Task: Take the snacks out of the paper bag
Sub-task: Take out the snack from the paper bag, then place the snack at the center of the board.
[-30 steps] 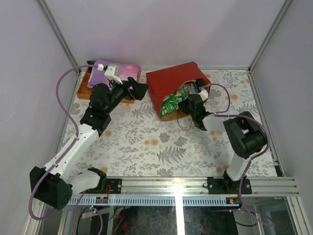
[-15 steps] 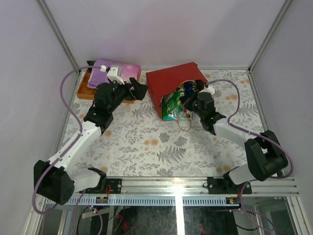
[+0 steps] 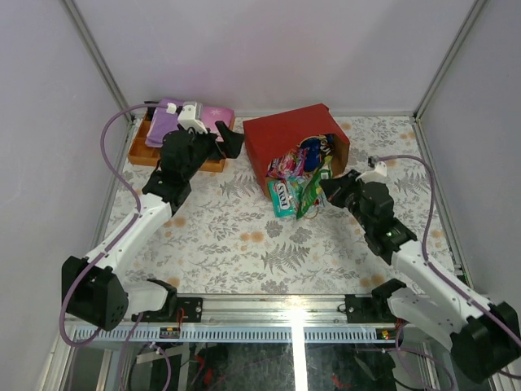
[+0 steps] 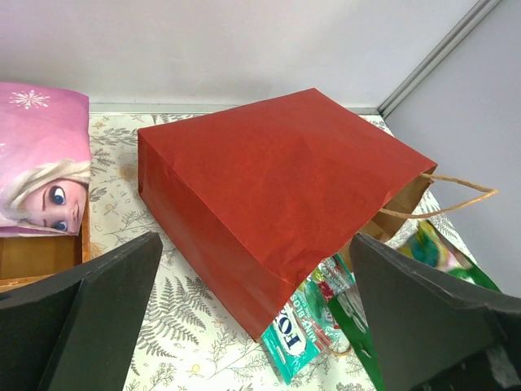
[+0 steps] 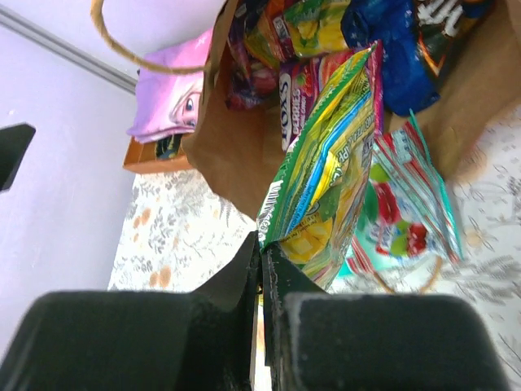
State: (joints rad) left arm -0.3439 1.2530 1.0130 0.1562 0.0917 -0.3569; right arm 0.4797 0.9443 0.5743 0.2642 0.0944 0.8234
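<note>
1. Right gripper (image 5: 262, 244), nearest: jaws pinched tight on the corner of a green-yellow packet (image 5: 326, 187).
2. Change: a second ago this gripper was tucked at the bag mouth. Now the arm has stretched back toward the near right and dragged the packet with it.
3. The packet hangs between the jaws and the mouth, its far end just at the opening. Its long axis runs across the pull line, far-right to near-left. It stands on edge, not flat.
4. A teal packet (image 3: 282, 198) now lies on the table (image 3: 244, 244) just outside the mouth, long axis roughly near-far. It was not out there a second ago.
5. Meaning: one snack is nearly clear and one has spilled out. Likely next is to finish the pull and drop the packet away from the bag.
6. More snacks (image 3: 297, 161) are crowded at the mouth, purple, blue and red ones, still inside. Most of the task remains.
7. Bag (image 3: 285, 134) lies on its side, red face up. Mouth points near-right, closed base far-left, and the long axis runs along that diagonal. A cord handle (image 4: 444, 195) sticks out at the mouth.
8. Left gripper (image 3: 230, 143), far: jaws spread wide, holding nothing, hovering beside the bag's far-left end. It has barely shifted.
9. Tray (image 3: 140, 148) with pink cloth (image 3: 213, 116) sits behind it, untouched.
</note>
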